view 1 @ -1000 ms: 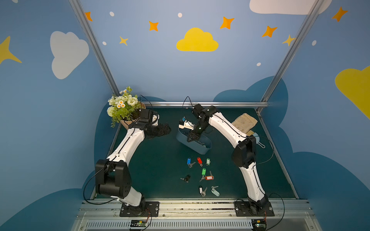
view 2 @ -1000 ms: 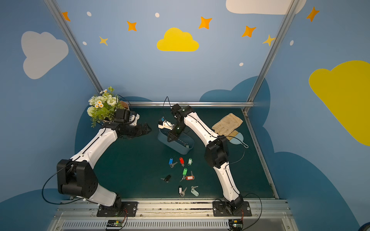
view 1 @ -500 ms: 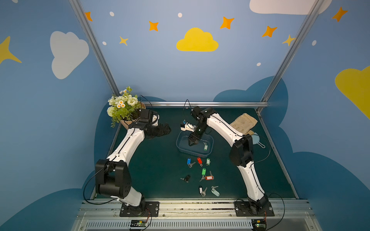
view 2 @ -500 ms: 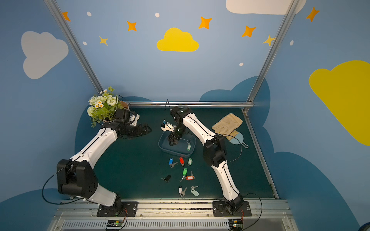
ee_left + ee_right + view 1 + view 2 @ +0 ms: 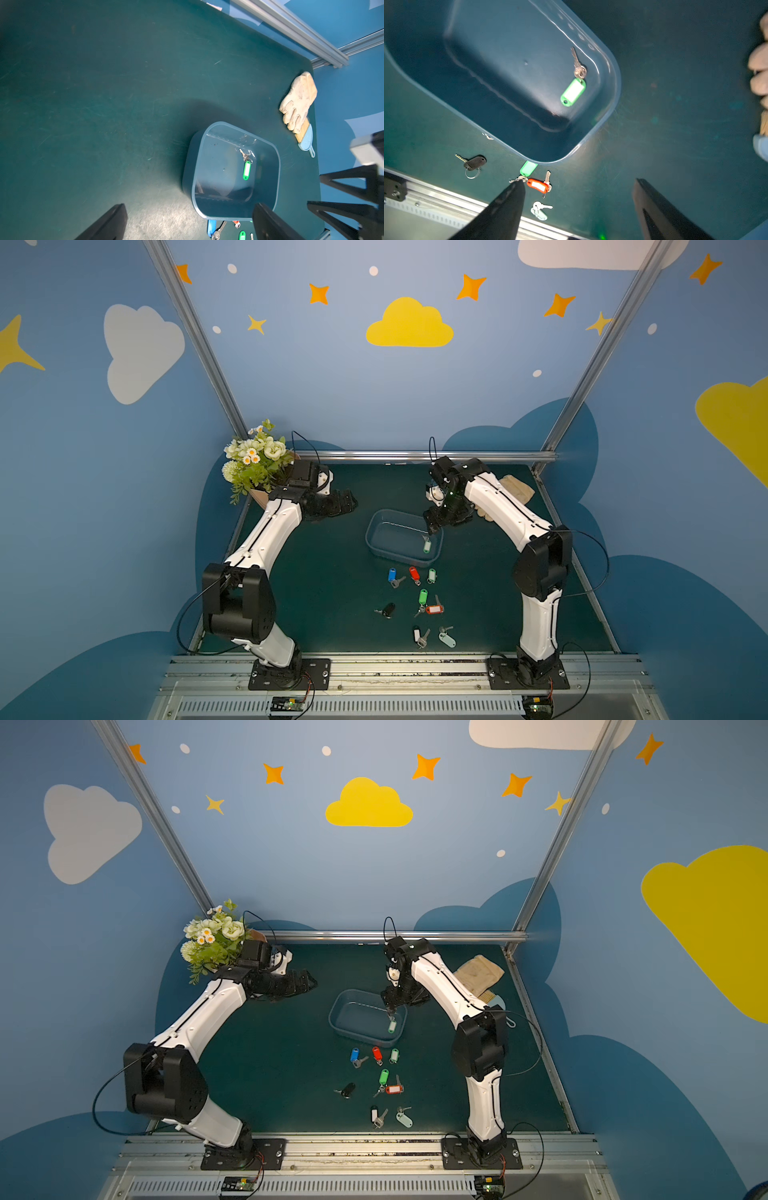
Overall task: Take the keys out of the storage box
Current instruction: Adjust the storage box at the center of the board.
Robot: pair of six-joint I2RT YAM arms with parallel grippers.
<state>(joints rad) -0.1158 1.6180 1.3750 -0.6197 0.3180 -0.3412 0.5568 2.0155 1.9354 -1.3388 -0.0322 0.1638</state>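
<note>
The blue-grey storage box (image 5: 388, 545) (image 5: 353, 1023) lies flat mid-table. One of the keys, green-tagged (image 5: 427, 546) (image 5: 573, 92) (image 5: 246, 170), rests inside near its right end. Several other keys (image 5: 422, 596) (image 5: 384, 1076) lie scattered on the mat in front of the box. My right gripper (image 5: 430, 526) (image 5: 578, 185) hangs open over the box's far right corner, holding nothing. My left gripper (image 5: 345, 504) (image 5: 190, 207) is open and empty, off to the box's left near the flowers.
A flower pot (image 5: 253, 464) stands at the back left behind the left arm. A beige glove (image 5: 515, 489) (image 5: 298, 101) and a blue brush (image 5: 305, 139) lie at the back right. A metal rail (image 5: 374, 668) runs along the front edge.
The right gripper has gone from shut to open. The box, tilted under it a second ago, now lies flat. The left arm has moved slightly.
</note>
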